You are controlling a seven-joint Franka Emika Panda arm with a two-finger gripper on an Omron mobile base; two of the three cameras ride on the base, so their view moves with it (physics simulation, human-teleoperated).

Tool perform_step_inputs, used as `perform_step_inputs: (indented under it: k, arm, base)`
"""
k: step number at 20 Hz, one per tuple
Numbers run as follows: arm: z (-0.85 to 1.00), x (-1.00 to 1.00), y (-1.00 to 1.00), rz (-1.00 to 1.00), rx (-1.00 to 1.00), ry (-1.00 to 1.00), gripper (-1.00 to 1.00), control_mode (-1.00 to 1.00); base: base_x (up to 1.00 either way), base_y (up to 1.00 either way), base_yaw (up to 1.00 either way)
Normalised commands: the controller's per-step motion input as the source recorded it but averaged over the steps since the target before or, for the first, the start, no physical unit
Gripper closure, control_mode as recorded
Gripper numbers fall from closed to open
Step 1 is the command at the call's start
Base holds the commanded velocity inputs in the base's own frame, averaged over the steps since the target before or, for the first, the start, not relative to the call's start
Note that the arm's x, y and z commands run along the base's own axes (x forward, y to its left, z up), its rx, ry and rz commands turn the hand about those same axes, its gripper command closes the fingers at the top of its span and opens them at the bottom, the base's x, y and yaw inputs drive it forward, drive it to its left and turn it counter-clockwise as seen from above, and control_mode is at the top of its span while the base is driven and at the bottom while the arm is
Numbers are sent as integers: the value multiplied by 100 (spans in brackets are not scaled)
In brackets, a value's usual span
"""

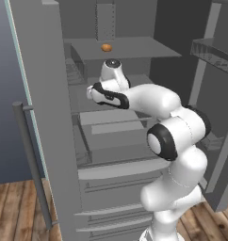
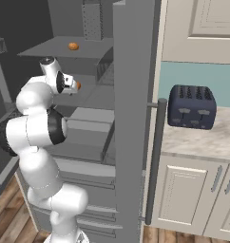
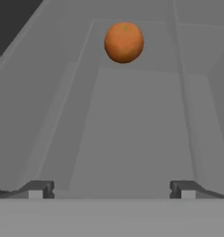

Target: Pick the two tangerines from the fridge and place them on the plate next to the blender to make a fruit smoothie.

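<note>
- Grey fridge (image 1: 50, 117) shelves surround my reach; a dark toaster (image 2: 191, 107) sits outside.
- Round orange tangerine (image 3: 124, 42) lies ahead, untouched.
- My gripper (image 3: 112, 190) fingers stand wide apart, empty.

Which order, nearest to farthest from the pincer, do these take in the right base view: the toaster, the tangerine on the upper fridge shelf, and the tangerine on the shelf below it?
1. Lower-shelf tangerine, just ahead of the open pincer.
2. Upper-shelf tangerine, above it.
3. Toaster, on the counter, far right.
</note>
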Motion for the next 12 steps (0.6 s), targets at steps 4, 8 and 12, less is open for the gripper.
perform_step_inputs:
  k: [4, 8, 12]
  arm:
    - [-8, 53, 13, 0, -3, 1, -100, -100]
    - [-5, 46, 0, 0, -1, 0, -100, -100]
    - [-11, 47, 0, 0, 0, 1, -100, -100]
  base:
    - [0, 0, 0]
    - [0, 0, 0]
    - [0, 0, 0]
